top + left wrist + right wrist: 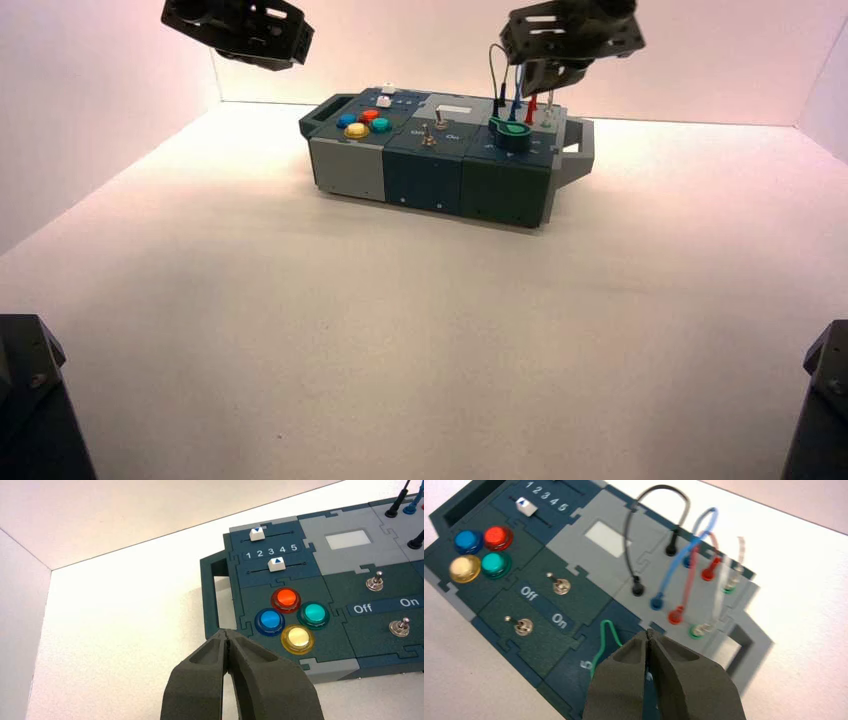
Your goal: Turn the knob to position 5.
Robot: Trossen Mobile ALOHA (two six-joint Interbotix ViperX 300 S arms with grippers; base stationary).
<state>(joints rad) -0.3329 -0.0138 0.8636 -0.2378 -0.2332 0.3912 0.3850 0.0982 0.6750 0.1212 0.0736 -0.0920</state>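
Note:
The green teardrop knob [510,130] sits on its dark teal round base at the right end of the box [430,175]. My right gripper [553,75] hangs above and just behind it, clear of the box, shut and empty. In the right wrist view the shut gripper [649,632] covers most of the knob [605,630]. Only the knob's tapering tip and one edge show, with a white "5" [586,665] printed beside that edge. My left gripper [240,28] is parked high above the box's left end. It is shut and empty in the left wrist view [227,632].
The box also carries four round push buttons [292,617], two sliders [276,564] with a 1–5 scale, two metal toggle switches [524,626] by Off/On lettering, and looped wires [659,545] plugged into sockets. It has handles at both ends [578,150]. White walls enclose the table.

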